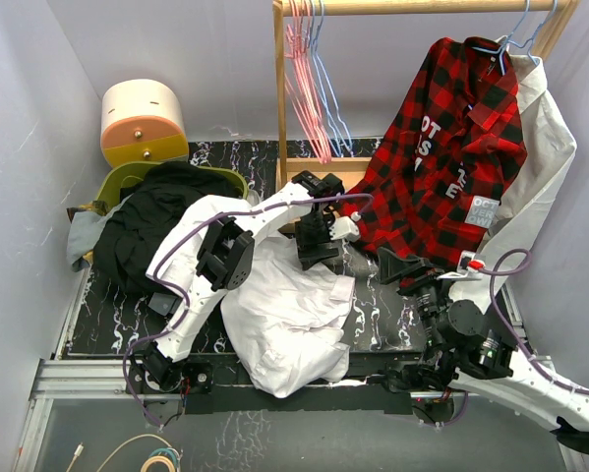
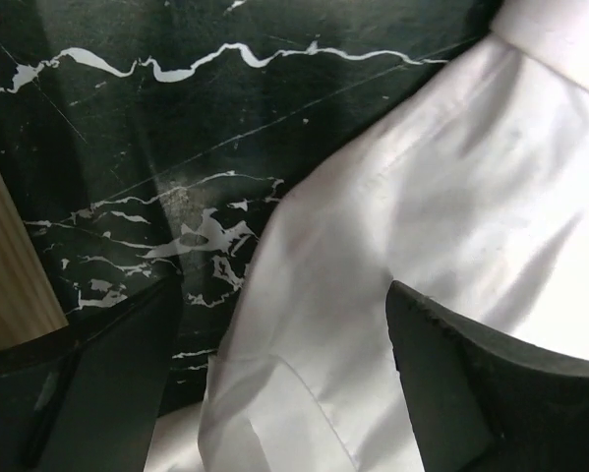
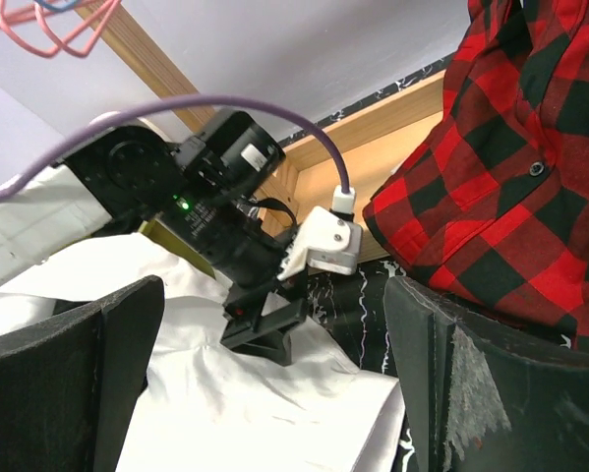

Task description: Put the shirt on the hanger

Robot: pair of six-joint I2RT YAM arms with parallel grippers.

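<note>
The shirt (image 1: 289, 320) is seen crumpled on the tabletop (image 1: 107, 315), at the near edge between the two arms. The left claw (image 1: 319, 251) is poised over its far edge, released, with one finger (image 2: 471, 393) over white cloth and the other over bare marble. The right claw (image 1: 400, 265) is spread wide too, nothing grasped, just beside the plaid shirt (image 1: 441, 157). A blue hanger (image 1: 331, 98) is hung on the rail (image 1: 422, 7) beside pink hangers (image 1: 299, 69).

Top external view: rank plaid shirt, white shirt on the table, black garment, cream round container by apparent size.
1. red-and-black plaid shirt
2-3. white shirt on the table and black garment: look alike, not ranked
4. cream round container
</note>
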